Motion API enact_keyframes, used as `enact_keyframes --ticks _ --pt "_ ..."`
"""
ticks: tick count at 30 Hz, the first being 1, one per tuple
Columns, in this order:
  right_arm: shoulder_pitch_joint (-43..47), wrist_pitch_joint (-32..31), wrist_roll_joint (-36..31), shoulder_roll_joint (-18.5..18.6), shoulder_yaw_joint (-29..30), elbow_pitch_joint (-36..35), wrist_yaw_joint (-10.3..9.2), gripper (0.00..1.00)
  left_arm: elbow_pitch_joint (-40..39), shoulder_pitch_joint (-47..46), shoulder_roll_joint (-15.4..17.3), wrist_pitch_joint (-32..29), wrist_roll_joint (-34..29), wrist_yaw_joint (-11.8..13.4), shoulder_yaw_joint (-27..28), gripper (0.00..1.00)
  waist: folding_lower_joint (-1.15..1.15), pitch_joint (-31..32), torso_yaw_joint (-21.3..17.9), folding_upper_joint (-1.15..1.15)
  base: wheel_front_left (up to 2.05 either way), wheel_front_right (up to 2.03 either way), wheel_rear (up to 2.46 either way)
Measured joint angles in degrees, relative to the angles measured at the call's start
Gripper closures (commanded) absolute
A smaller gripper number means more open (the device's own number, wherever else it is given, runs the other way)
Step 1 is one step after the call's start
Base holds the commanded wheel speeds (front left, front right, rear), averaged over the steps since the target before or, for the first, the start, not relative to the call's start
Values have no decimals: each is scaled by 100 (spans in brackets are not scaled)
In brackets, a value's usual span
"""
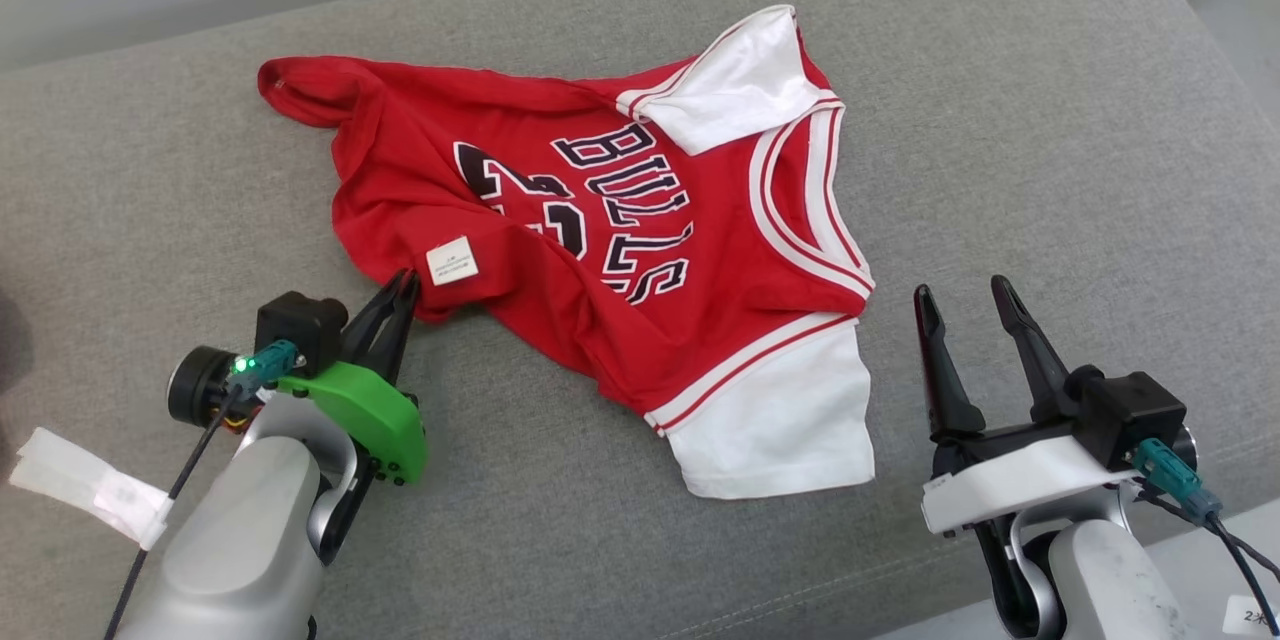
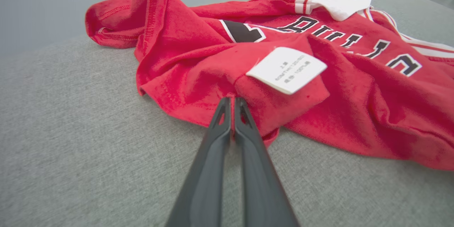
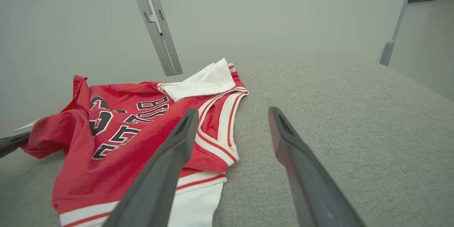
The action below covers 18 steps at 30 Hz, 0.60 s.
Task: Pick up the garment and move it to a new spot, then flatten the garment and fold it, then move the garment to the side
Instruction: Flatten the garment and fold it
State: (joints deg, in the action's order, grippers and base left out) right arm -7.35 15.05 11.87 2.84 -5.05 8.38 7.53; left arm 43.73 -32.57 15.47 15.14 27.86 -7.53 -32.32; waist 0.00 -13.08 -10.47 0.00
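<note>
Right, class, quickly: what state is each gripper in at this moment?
Left gripper: shut on the jersey at its edge.
Right gripper: open, holding nothing.

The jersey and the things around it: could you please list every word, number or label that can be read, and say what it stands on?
"BULLS": black letters across the red jersey.
Large number beside that word: creased; the first digit looks like "2", the rest is unsure.
White tag on the jersey: print too blurred to read.
Sticker at the head view's lower right corner: cut off, unreadable.
</note>
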Motion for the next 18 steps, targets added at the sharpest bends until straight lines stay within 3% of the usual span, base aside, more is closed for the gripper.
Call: enact_keyframes --ticks 8,18 --pt "173 -1 -1 0 12 65 0 0 -1069 410 156 0 -424 0 495 100 0 319 291 0 0 0 0" --pt "302 0 3 -1 33 103 0 0 -1926 1808 226 0 -767 29 743 100 0 607 742 0 0 0 0"
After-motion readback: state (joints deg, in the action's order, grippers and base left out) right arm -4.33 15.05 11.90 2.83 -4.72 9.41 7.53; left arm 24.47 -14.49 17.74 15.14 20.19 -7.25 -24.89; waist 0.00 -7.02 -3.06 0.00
